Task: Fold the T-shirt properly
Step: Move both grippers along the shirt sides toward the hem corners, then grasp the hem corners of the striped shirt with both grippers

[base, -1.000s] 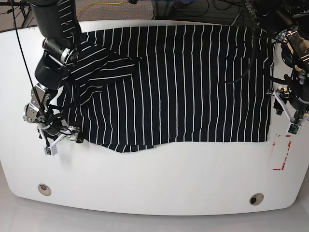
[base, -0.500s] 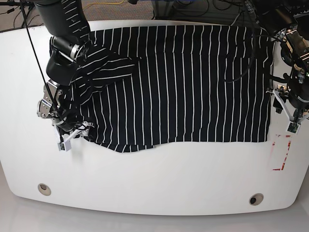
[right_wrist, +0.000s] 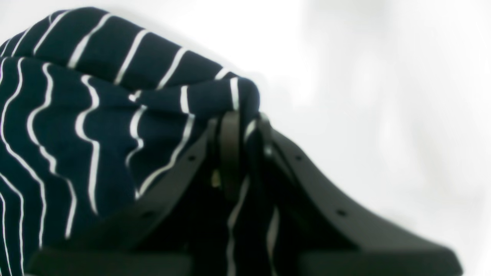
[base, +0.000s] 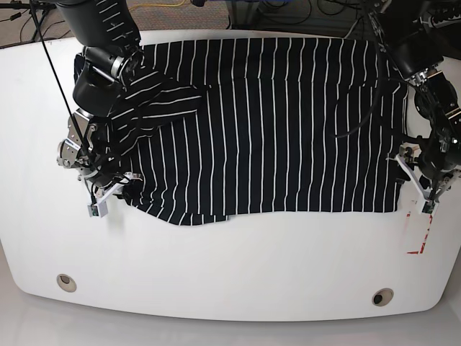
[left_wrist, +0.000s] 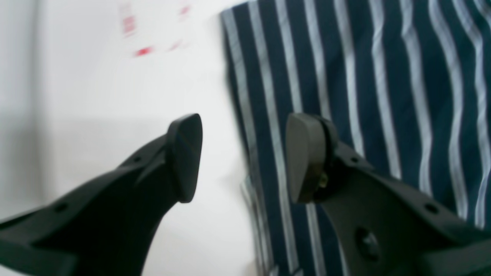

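The T-shirt (base: 288, 122), black with thin white stripes, lies spread over the white table (base: 230, 267), and one sleeve (base: 155, 97) is folded in at the left. In the base view my right gripper (base: 119, 193) sits at the shirt's lower left corner. The right wrist view shows this gripper (right_wrist: 243, 153) shut on a bunched fold of the T-shirt (right_wrist: 96, 115). My left gripper (base: 412, 189) is at the shirt's right edge. Up close the left gripper (left_wrist: 245, 157) stands open, one finger over the T-shirt (left_wrist: 383, 96) and the other over bare table.
Red tape marks (base: 421, 231) lie on the table just below the left gripper and also show, blurred, as red marks (left_wrist: 144, 50) in the left wrist view. Two round holes (base: 66, 282) (base: 382, 296) sit near the front edge. Cables hang behind the table.
My right gripper has moved right onto the shirt's lower left corner and closed on the fabric. My left gripper has shifted left to the shirt's right edge, still open.
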You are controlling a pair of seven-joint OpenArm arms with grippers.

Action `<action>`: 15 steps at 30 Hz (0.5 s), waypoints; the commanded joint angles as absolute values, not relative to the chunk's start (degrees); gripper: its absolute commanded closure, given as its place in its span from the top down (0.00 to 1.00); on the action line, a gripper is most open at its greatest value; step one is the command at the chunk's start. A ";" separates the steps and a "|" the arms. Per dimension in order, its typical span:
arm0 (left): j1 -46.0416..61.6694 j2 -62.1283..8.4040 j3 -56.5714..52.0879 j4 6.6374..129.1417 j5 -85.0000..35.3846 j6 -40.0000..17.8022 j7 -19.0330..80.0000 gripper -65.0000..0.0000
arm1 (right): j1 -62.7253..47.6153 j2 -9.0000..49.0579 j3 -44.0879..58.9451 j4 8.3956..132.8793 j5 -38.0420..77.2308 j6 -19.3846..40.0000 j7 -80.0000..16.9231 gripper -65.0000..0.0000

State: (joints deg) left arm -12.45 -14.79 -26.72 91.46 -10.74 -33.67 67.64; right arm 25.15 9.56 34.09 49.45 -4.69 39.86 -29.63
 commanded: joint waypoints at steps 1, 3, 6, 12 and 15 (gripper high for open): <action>-17.01 -16.04 -26.95 86.29 -10.68 -31.96 63.87 0.52 | 26.51 10.42 34.07 50.68 -4.44 40.00 -29.14 0.09; -19.21 -16.31 -26.95 81.63 -10.68 -30.11 61.76 0.56 | 26.42 10.42 34.07 50.68 -4.44 40.00 -29.14 0.09; -22.37 -17.45 -26.95 73.71 -10.68 -26.51 57.89 0.65 | 26.33 10.51 34.07 50.68 -4.44 40.00 -29.14 0.09; -27.30 -19.56 -22.81 58.59 -10.68 -22.20 48.75 0.73 | 25.36 10.51 33.98 50.86 -4.18 40.00 -29.14 0.09; -28.88 -21.05 -20.53 52.18 -10.77 -21.76 45.05 0.73 | 25.27 10.51 33.98 50.86 -4.09 40.00 -29.14 0.09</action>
